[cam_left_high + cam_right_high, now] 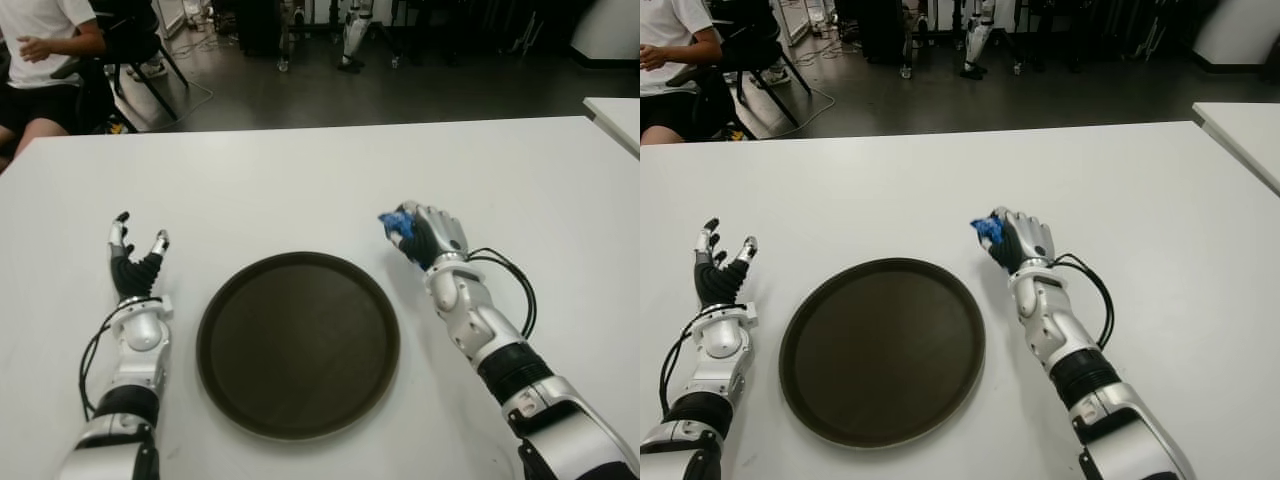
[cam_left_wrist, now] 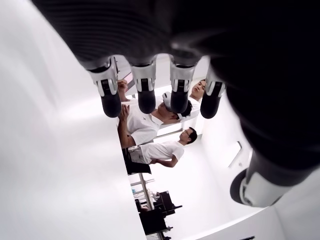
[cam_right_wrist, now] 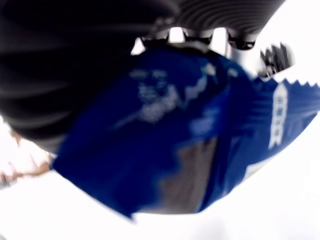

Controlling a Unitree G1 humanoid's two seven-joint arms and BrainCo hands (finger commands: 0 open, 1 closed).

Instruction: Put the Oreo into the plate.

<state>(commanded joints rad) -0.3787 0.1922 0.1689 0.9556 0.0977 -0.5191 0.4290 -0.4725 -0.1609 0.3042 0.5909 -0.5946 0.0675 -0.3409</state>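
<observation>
A blue Oreo packet (image 1: 396, 226) (image 3: 190, 135) is clasped in my right hand (image 1: 428, 235), whose fingers curl around it just above the white table (image 1: 300, 190), to the right of the plate's far edge. The round dark brown plate (image 1: 298, 342) lies on the table between my arms, with nothing in it. My left hand (image 1: 135, 252) shows to the left of the plate, fingers (image 2: 146, 92) straight and spread, holding nothing.
A person in a white shirt (image 1: 45, 55) sits on a chair beyond the table's far left corner. A second white table (image 1: 615, 115) edges in at the far right. Dark floor with chair and robot legs (image 1: 355, 40) lies behind.
</observation>
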